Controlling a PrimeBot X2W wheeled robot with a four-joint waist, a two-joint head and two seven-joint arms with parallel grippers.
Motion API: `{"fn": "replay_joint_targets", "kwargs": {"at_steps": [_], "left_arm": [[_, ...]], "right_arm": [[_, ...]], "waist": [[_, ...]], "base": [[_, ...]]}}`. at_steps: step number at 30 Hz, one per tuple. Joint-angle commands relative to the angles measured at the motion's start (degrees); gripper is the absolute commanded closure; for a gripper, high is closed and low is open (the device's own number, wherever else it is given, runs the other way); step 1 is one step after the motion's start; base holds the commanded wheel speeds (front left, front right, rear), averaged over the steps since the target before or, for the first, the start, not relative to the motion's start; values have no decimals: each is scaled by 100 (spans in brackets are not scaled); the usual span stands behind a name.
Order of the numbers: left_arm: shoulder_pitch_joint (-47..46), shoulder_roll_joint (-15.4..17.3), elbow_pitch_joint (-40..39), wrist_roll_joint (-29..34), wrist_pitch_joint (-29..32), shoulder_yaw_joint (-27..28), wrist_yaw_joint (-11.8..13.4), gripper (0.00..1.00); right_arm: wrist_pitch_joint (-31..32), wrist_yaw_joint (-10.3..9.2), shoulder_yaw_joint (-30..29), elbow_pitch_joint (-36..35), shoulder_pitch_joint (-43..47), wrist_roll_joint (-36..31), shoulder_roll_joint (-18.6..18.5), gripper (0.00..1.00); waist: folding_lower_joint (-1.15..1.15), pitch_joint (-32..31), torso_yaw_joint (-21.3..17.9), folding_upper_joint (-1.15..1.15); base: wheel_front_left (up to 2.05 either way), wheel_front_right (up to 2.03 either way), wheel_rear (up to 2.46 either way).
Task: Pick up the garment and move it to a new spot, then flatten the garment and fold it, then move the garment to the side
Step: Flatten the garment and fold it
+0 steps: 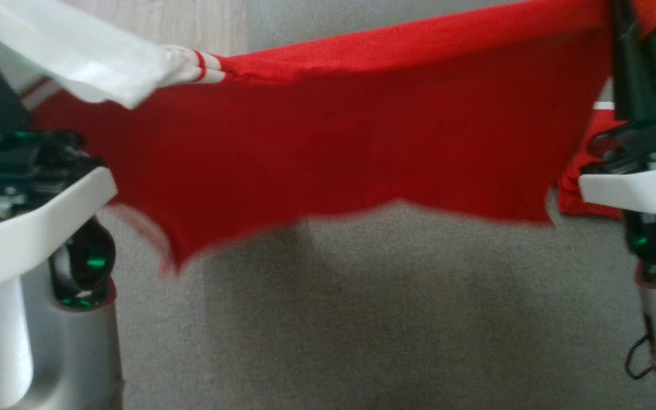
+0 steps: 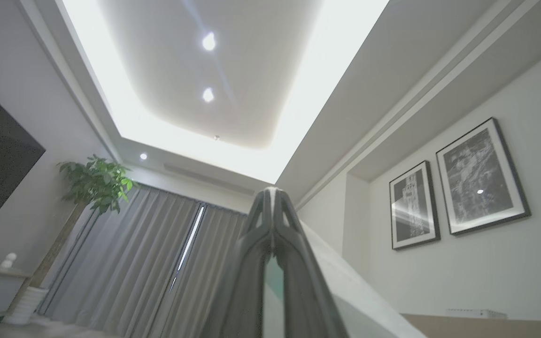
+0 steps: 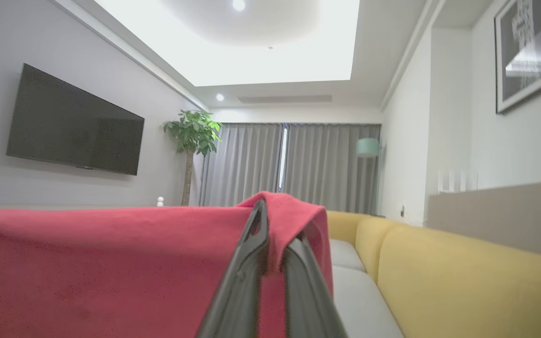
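- Cloth first: the garment (image 1: 351,131) is a red jersey-like top with a white end (image 1: 106,68) trimmed in red stripes. It hangs in the air like a curtain between the two arms. In the head view its top edge is drawn nearly straight from 10 o'clock to 1 o'clock, and its hem hangs loose toward 6 o'clock.
- Handling, as I judge it: light, limp and not fragile (it will sag wherever it isn't held). It may be a little slick, so a thin pinch could creep out under a hard tug.
- Best holds look like the two upper corners or shoulder seams, well apart, so that the body hangs flat for laying down.
- Right jaws: clamped on a fold of red cloth that drapes over their dark fingers (image 3: 247,267) in the right wrist view.
- Left jaws: pressed together, tips touching. In the left wrist view pale cloth runs beside them toward 4 o'clock, so I take them to be pinching the white end.
- Surface: a grey surface (image 1: 362,319), woven-looking, lies below the hem and apart from it. I cannot tell whether it is a rug or a cushion.
- Room: yellow sofa (image 3: 463,263), wall television (image 3: 75,124), potted plant (image 3: 193,131), grey curtains (image 3: 327,164), two framed prints (image 2: 482,178) and a lit ceiling recess (image 2: 331,70).
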Motion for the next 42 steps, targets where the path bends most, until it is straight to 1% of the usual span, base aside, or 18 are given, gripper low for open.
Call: {"fn": "replay_joint_targets", "kwargs": {"at_steps": [1,5,10,13,16,18,19,21,23,27,30,32,34,36,39,42], "left_arm": [[-263,79,-228,37,41,120,24,100],[-395,98,-920,72,298,44,104,100],[-514,116,-1514,-10,821,66,318,100],[-686,230,-1411,-16,1130,145,396,100],[-1022,377,-863,-178,1378,230,353,100],[-1386,503,-348,-270,1455,325,312,100],[-1617,618,-38,-264,1469,364,266,100],[-2143,840,682,-227,1413,410,155,100],[-2737,1067,1432,-131,1300,422,60,100],[-3970,1310,2780,-21,867,366,-82,100],[-4732,1395,3575,55,480,319,-132,100],[-5073,1414,4004,98,282,264,-173,100],[-5247,1375,4333,100,144,226,-211,100],[-5268,1314,4586,108,55,170,-255,100],[-5054,1197,4866,96,-13,109,-314,100],[-4592,1065,5029,66,-37,95,-361,100]], "right_arm": [[50,-5,49,-220,-203,-39,-54,100],[403,-5,-35,-824,-238,-70,-179,100],[923,-5,-212,-1430,-111,-98,-55,100],[1169,-5,-290,-1577,-108,-173,49,100],[1285,-5,-285,-1420,-318,-152,125,100],[1317,-5,-242,-1124,-634,-59,125,100],[1317,-5,-200,-919,-847,-37,84,100],[1258,-5,-107,-399,-1374,72,47,100],[1138,-5,88,245,-2046,60,-115,100],[601,-5,348,1731,-3498,-60,-297,100],[63,-5,381,2710,-4457,-225,-312,100],[-295,-5,359,3272,-4900,-333,-295,100],[-582,-5,365,3744,-5147,-416,-277,100],[-780,-5,395,4141,-5210,-440,-268,100],[-940,-5,530,4616,-5025,-403,-280,100],[-1023,-5,711,5021,-4644,-277,-320,100]], "waist": [[0,-34,-21,0],[0,-119,-59,0],[0,-111,-90,0],[0,26,-95,0],[0,294,-104,0],[0,572,-113,0],[0,735,-112,0],[0,1047,-102,0],[0,1370,-102,0],[0,1829,-29,0],[0,2016,59,0],[0,2067,125,0],[0,2097,191,0],[0,2119,260,0],[0,2128,343,0],[0,2088,411,0]], "base": [[0,0,0],[0,0,0],[0,0,0],[0,0,0],[0,0,0],[0,0,0],[0,0,0],[0,0,0],[0,0,0],[0,0,0],[0,0,0],[0,0,0],[0,0,0],[0,0,0],[0,0,0],[0,0,0]]}}
